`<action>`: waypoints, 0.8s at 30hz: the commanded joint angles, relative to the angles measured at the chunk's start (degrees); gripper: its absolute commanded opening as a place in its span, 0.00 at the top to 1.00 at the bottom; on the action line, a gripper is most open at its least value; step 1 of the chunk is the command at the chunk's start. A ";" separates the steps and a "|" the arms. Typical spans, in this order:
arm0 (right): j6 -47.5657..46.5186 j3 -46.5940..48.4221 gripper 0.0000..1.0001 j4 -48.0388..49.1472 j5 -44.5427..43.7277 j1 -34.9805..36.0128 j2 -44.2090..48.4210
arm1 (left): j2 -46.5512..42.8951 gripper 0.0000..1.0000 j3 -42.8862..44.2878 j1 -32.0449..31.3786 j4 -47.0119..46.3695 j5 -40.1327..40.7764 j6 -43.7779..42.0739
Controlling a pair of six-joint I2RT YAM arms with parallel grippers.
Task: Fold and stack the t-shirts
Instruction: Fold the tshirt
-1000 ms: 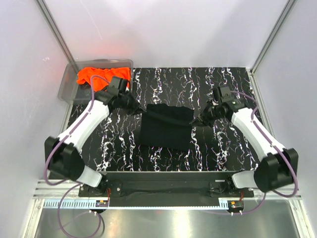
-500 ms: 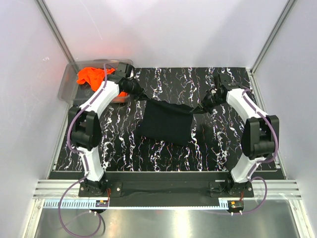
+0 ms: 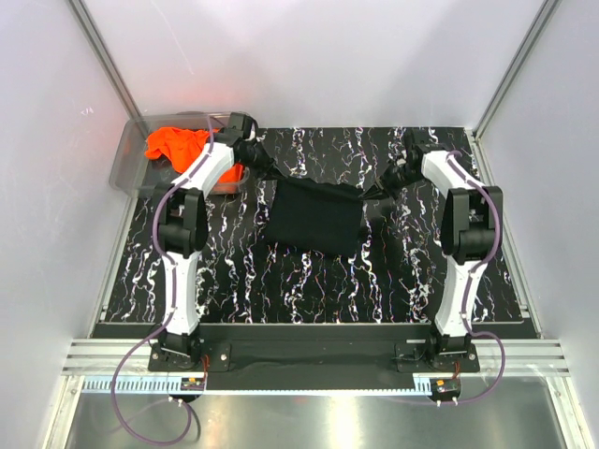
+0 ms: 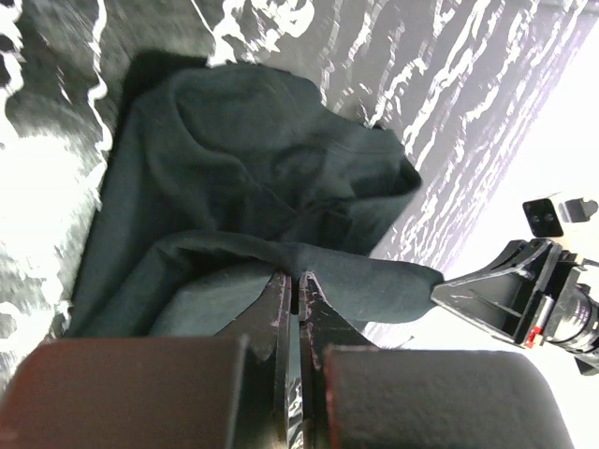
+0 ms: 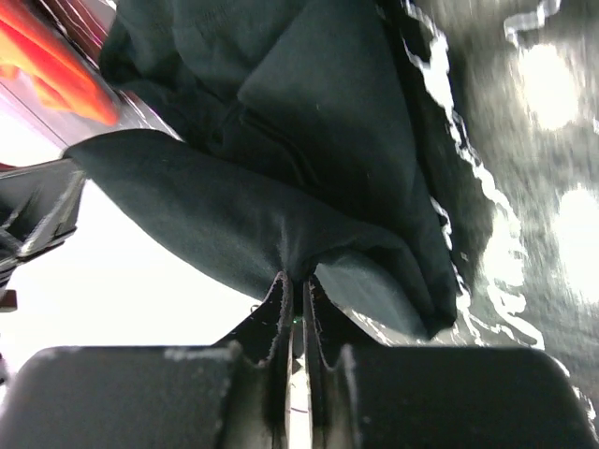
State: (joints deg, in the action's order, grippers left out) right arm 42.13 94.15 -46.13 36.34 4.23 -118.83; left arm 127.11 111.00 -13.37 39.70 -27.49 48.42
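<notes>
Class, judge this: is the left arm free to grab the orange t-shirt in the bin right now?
Likely not yet: the orange t-shirt sits close by, but the left end effector is shut on the black t-shirt and must release first.

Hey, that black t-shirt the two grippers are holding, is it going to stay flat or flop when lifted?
Probably floppy: the black t-shirt drapes in soft folds between the left gripper and right gripper, bunching at each pinch. Likely light, since thin fingertip pinches hold it. Pushed, it would probably wrinkle rather than slide whole.
</notes>
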 commanded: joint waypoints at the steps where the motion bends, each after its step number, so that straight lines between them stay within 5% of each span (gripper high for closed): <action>1: -1.35 5.25 0.88 0.25 2.51 -1.24 -2.28 | 1.65 1.00 4.57 1.59 -2.96 -1.08 -0.17; 13: -0.56 21.86 0.80 0.16 8.13 -1.50 -16.61 | 3.94 0.98 6.25 2.82 -4.02 1.64 -0.88; 20: -2.57 24.32 0.59 -0.54 6.30 -1.77 -18.20 | 0.61 0.61 4.14 2.73 -3.23 2.35 -3.42; 24: -6.44 28.01 0.50 -4.56 2.08 -1.86 -17.32 | -4.14 0.56 3.52 2.47 -0.60 4.10 -8.15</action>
State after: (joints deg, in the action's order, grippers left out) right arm 39.42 117.12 -47.99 40.58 2.92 -137.86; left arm 130.74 114.17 -10.98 38.15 -25.28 44.77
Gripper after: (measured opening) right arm 0.494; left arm 0.434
